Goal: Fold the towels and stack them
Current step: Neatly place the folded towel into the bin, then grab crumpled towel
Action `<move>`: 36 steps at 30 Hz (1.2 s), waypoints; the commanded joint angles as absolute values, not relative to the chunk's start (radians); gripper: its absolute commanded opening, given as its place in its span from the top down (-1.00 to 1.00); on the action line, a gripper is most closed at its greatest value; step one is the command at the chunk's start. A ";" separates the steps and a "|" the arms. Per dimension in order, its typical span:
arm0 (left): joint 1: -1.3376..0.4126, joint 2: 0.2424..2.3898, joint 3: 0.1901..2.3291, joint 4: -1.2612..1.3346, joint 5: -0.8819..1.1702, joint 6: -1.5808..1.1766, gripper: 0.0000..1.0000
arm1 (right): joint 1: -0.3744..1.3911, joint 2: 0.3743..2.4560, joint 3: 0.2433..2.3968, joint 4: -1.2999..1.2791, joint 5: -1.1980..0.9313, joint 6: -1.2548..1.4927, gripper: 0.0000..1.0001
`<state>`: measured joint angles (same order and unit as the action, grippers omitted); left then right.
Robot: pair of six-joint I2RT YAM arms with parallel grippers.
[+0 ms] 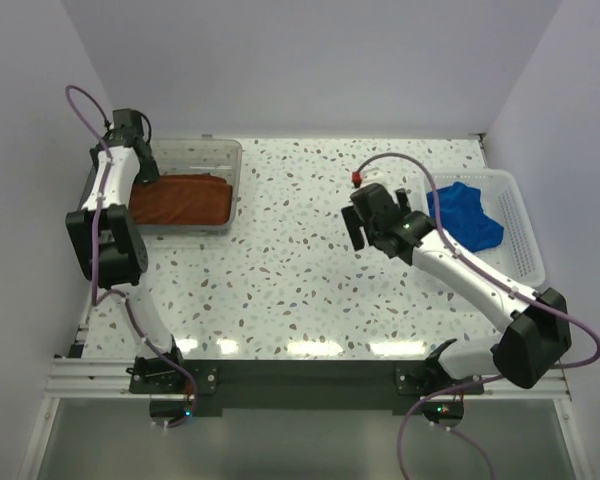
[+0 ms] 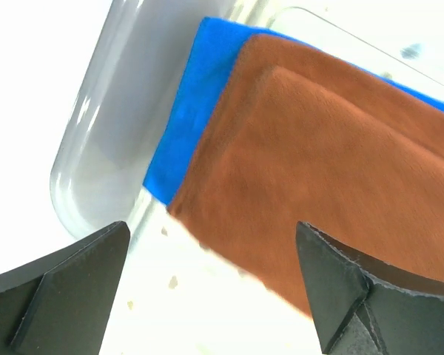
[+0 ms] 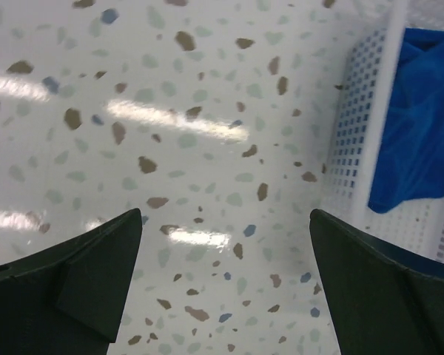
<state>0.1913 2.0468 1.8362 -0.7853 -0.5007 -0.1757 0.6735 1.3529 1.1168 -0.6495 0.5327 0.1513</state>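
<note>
A folded rust-brown towel (image 1: 180,200) lies in the clear plastic tray (image 1: 205,150) at the back left. In the left wrist view the brown towel (image 2: 318,148) rests on a folded blue towel (image 2: 189,111), whose edge shows beside it. My left gripper (image 1: 148,168) hangs open over the tray's left end; its jaws (image 2: 212,237) are wide apart with nothing between them. Another blue towel (image 1: 470,215) lies crumpled in the white mesh basket (image 1: 520,240) at the right. My right gripper (image 1: 358,228) is open and empty over bare table, left of the basket (image 3: 355,133) and its blue towel (image 3: 422,126).
The tray's rounded wall (image 2: 103,148) rises just left of the stacked towels. Speckled tabletop (image 1: 300,250) stretches between tray and basket. White walls close in the back and both sides of the table.
</note>
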 commanded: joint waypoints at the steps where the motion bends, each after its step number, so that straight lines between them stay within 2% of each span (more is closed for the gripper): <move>1: 0.141 1.801 1.729 -0.715 -0.389 -0.209 -1.00 | 0.546 1.333 1.206 -0.704 0.690 0.247 -0.98; 6: 0.026 1.477 1.331 -0.472 -0.244 -0.216 -0.99 | 0.266 1.385 1.213 -0.666 0.620 0.337 -0.94; 8: 0.023 1.404 1.182 -0.428 -0.112 -0.239 -0.99 | 0.156 1.410 1.213 -0.625 0.579 0.362 -0.90; 13: 0.011 1.165 0.927 -0.341 -0.015 -0.247 -1.00 | 0.011 1.518 1.206 -0.513 0.454 0.412 -0.82; 17: 0.009 0.994 0.795 -0.247 0.032 -0.250 -1.00 | -0.072 1.638 1.223 -0.445 0.391 0.454 -0.75; 20: -0.017 0.979 0.775 -0.255 0.046 -0.241 -1.00 | -0.107 1.707 1.216 -0.399 0.333 0.469 -0.62; 21: -0.017 0.977 0.770 -0.250 0.051 -0.241 -1.00 | -0.116 1.721 1.207 -0.393 0.322 0.477 -0.56; 22: -0.017 0.977 0.764 -0.249 0.064 -0.242 -1.00 | -0.121 1.732 1.201 -0.373 0.286 0.477 -0.32; 23: -0.017 0.974 0.761 -0.249 0.067 -0.242 -1.00 | -0.130 1.735 1.190 -0.362 0.273 0.466 -0.17; 24: -0.015 0.971 0.762 -0.250 0.072 -0.239 -1.00 | -0.129 1.733 1.192 -0.364 0.275 0.436 0.26; 26: -0.017 0.969 0.770 -0.268 0.074 -0.229 -1.00 | -0.130 1.700 1.209 -0.405 0.302 0.414 0.75; 28: -0.015 0.969 0.766 -0.268 0.087 -0.212 -1.00 | -0.117 1.646 1.215 -0.431 0.310 0.374 1.00; 31: -0.017 0.980 0.759 -0.255 0.109 -0.213 -1.00 | -0.063 1.542 1.261 -0.462 0.340 0.315 1.00; 36: -0.017 0.988 0.747 -0.244 0.115 -0.209 -1.00 | 0.101 1.500 1.501 -0.552 0.413 0.184 1.00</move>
